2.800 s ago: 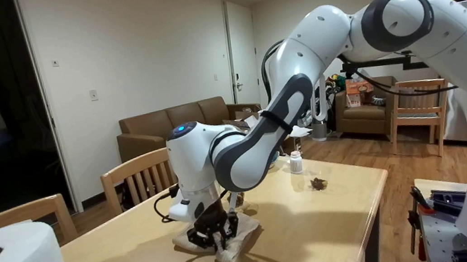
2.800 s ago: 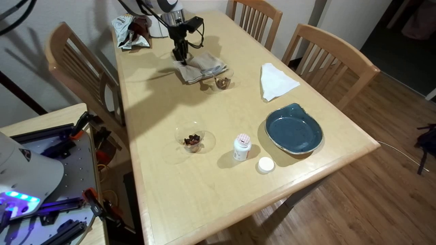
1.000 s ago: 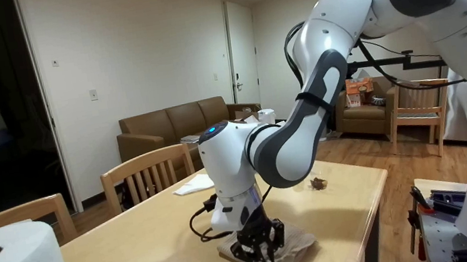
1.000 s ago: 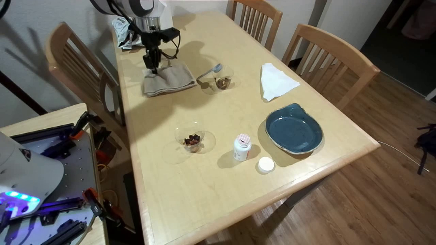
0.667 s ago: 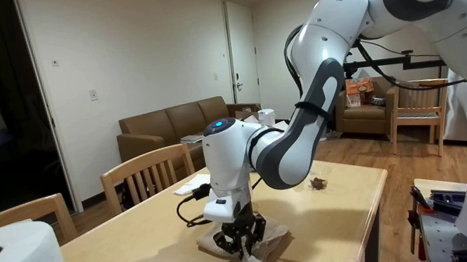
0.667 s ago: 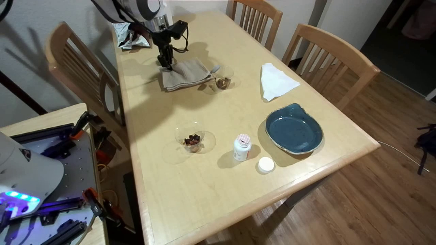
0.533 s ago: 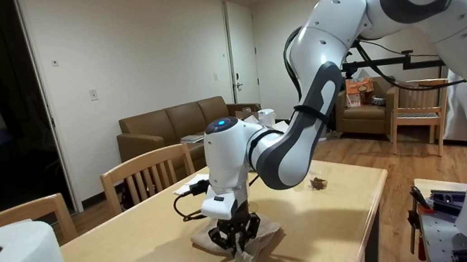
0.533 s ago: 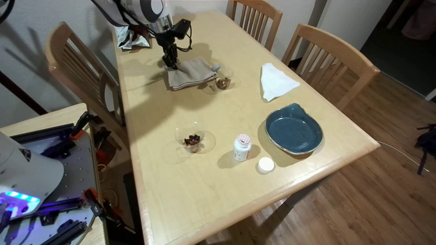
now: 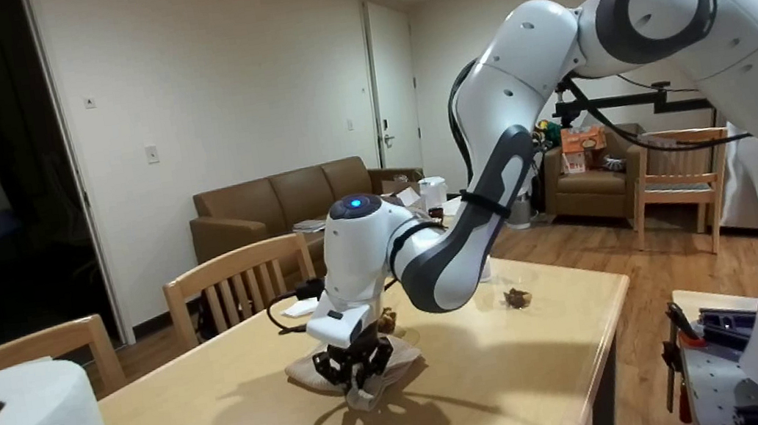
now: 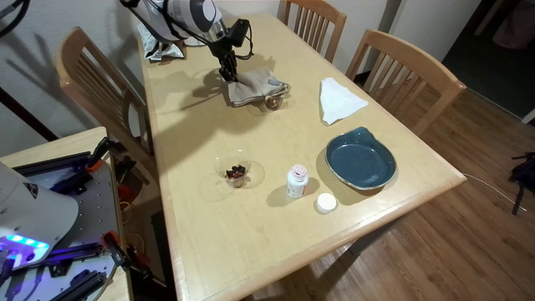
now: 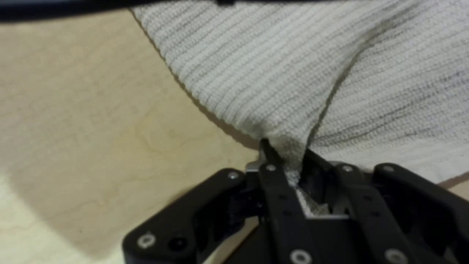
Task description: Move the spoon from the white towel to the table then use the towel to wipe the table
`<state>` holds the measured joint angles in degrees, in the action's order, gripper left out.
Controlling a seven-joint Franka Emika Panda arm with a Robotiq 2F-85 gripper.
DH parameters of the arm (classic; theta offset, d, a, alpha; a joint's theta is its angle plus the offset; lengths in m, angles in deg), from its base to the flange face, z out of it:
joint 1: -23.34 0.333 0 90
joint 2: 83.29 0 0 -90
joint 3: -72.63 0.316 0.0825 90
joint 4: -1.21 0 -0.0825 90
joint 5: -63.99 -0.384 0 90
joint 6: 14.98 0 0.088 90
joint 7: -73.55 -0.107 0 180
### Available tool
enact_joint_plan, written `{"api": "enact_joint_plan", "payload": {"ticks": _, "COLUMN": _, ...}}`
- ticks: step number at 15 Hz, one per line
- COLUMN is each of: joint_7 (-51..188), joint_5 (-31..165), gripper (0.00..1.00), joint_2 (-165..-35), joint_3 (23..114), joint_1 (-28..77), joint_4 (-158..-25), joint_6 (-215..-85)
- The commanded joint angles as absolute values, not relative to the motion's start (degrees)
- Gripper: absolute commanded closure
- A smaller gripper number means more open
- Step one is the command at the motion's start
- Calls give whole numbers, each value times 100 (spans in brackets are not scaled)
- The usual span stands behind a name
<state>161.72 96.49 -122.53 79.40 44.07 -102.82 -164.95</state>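
Blue dish (image 10: 361,165) shows in an exterior view, not in the wrist view; the latter gives the grip detail: gripper (image 11: 287,150) clamped on a bunched fold of the white towel (image 11: 227,73), whose remainder lies creased on the surface (image 11: 91,128) just beyond it

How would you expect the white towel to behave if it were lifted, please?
The white towel would probably droop, as its cloth bunches where the gripper pinches it. Its layered edge suggests folds that may open. Held near one edge, it might hang unevenly.
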Motion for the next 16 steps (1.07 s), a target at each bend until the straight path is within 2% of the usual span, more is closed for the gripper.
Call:
{"api": "enact_joint_plan", "payload": {"ticks": 1, "joint_7": 15863, "joint_5": 9860, "gripper": 96, "joint_2": -12781, "joint_3": 7847, "joint_1": 4444, "joint_4": -9923, "joint_6": -16602}}
{"api": "enact_joint_plan", "payload": {"ticks": 8, "joint_7": 15896, "joint_5": 9408, "gripper": 96, "joint_2": -12318, "joint_3": 8131, "joint_1": 4252, "joint_4": -10416, "joint_6": -15983}}
{"api": "enact_joint_plan", "payload": {"ticks": 16, "joint_7": 15595, "joint_5": 8754, "gripper": 96, "joint_2": -11348, "joint_3": 8536, "joint_1": 4063, "joint_4": -11615, "joint_6": -15237}}
